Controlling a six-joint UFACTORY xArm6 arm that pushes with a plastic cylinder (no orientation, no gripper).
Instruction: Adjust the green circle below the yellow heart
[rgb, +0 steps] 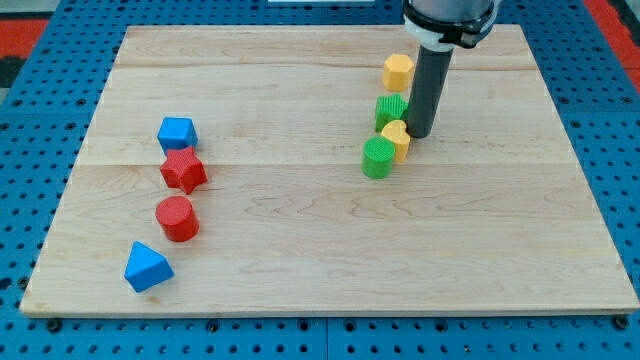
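A pale wooden tabletop (300, 230) with visible grain and a few long board seams fills most of the view, resting on a blue pegboard (40, 110) dotted with small holes; a strip of red shows at the view's top corners. The arm carries no gripper, only a dark upright rod descending from the view's top, and my tip (419, 135) sits on the wood just to the view's right of the yellow heart (396, 138), touching or nearly touching it. The green circle (378, 158) stands directly against the heart, at its lower left, so it lies below and slightly to the view's left of the heart. Just above the heart, partly hidden by the rod, is a green block (389, 108) whose shape is hard to make out, and above that a yellow hexagon (398, 71). Well apart, on the view's left, four blocks form a loose column from top to bottom: a blue block (177, 132), a red star (183, 170), a red cylinder (177, 218) and a blue triangle (147, 267) near the board's lower left corner.
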